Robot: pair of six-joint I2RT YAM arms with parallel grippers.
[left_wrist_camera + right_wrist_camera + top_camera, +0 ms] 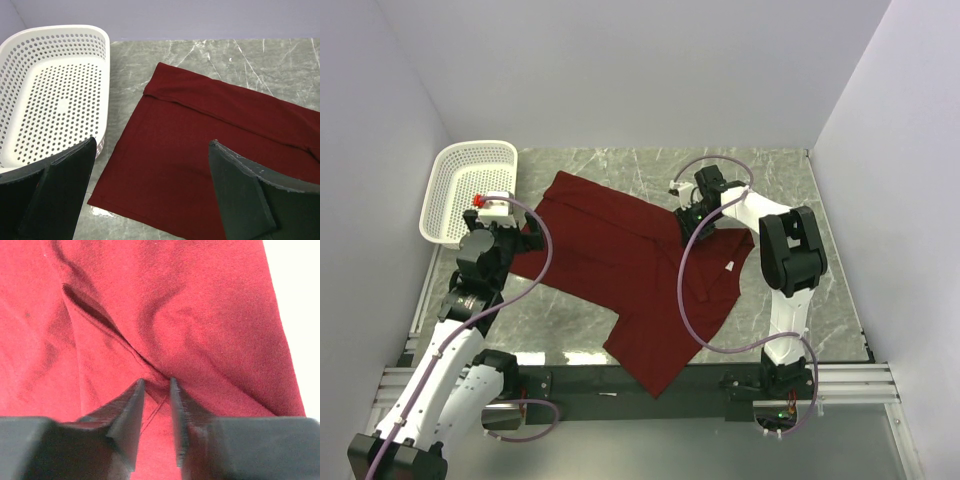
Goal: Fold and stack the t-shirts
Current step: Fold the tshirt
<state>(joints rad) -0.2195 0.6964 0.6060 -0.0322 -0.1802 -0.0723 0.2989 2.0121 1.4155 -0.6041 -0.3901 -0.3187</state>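
I see the maroon cloth t-shirt [610, 260] on the marble table [780, 180], beside the white perforated plastic basket [445, 200], not inside it. My left gripper [152, 145] stands wide open and holds nothing; my right gripper [156, 382] pinches a fold of the shirt.

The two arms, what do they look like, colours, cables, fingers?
Both arms are white shells with black joint housings: left arm, right arm. A mauve cable loops loosely along each. The left wrist carries a small red part. The fingers are black, wedge-shaped, with ridged inner faces.
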